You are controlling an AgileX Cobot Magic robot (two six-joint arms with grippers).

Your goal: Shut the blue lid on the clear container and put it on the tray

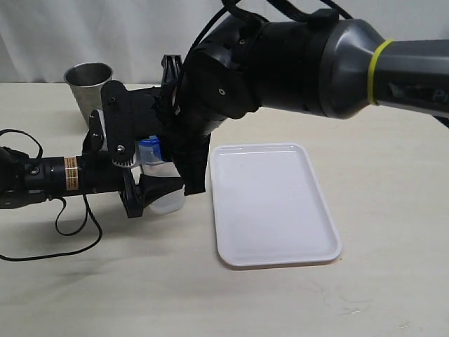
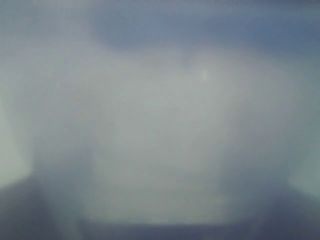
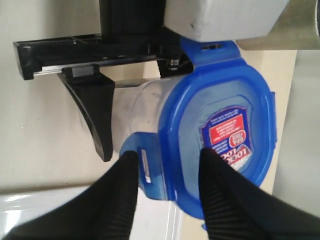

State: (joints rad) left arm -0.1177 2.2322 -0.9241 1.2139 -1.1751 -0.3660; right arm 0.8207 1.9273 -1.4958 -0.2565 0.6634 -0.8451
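- The right tool [image 3: 167,156] comes down from above onto the blue lid [image 3: 220,115]. Its jaws stand apart and straddle the lid's edge: one finger lies over the lid's top by the red-blue sticker, the other just outside the rim. I cannot tell whether the pads press on it.
- The lid sits on the mouth of the clear container [image 3: 135,115], with one flap sticking out at the side.
- The left tool [image 1: 151,168] reaches in level from the left and grips the container's body. The right wrist view shows one black finger flat against the clear wall. The left wrist view is only a grey-blue blur.
- The container stands upright between the two tools, with a little of the lid and the clear lower body visible in the exterior view. I cannot tell whether its base rests on the worktop [image 1: 365,295].
- The container is just beside the left edge of the tray [image 1: 273,210], not on it. The white tray lies flat on the worktop.
- A steel cup [image 1: 89,83] stands behind the left arm, well apart from the tray.
- A black cable [image 1: 70,232] loops on the worktop under the left arm.
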